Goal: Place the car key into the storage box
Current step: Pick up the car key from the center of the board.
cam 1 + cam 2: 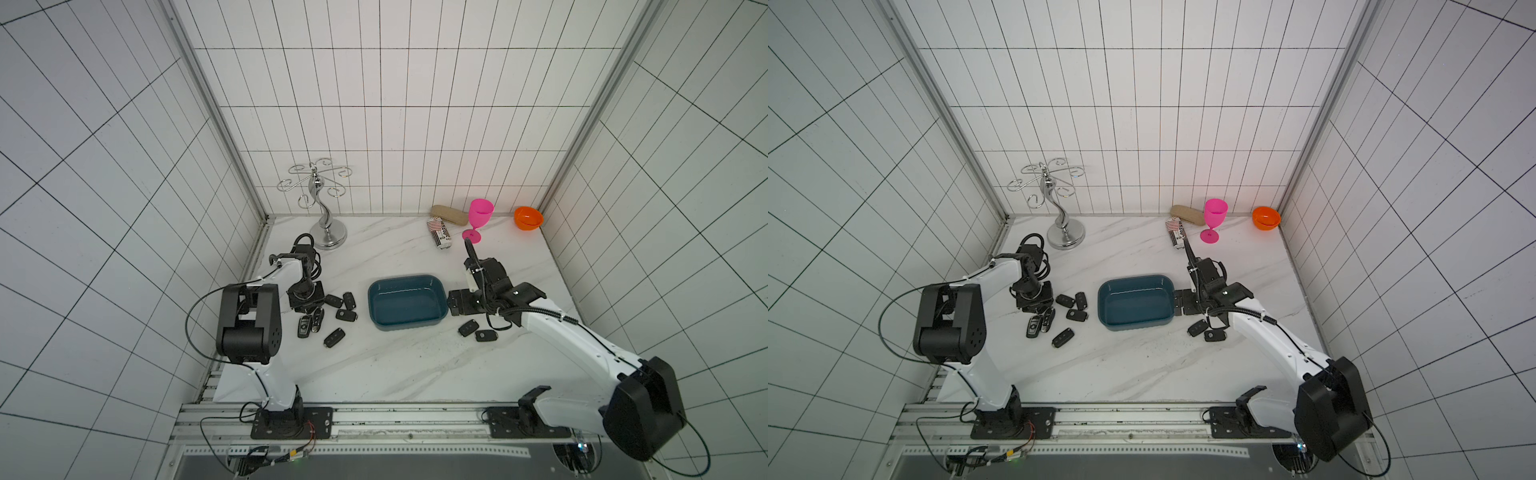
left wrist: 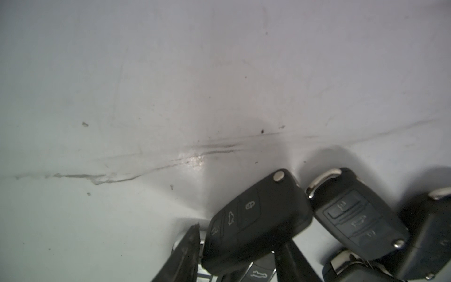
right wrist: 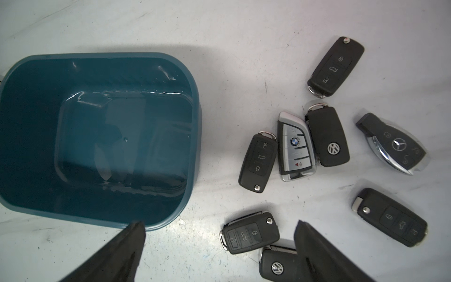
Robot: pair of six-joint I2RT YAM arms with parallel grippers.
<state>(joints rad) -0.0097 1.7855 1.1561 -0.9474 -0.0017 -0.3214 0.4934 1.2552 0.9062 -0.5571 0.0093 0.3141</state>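
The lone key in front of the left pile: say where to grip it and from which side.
Best grip the lone key across its narrow middle, straight down from above. It lies flat and slantwise on the table, clear of the other keys, both long edges free.

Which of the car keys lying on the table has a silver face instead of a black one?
The BMW key: it alone has a silver face, bearing a blue-and-white roundel; all the rest are black-faced.
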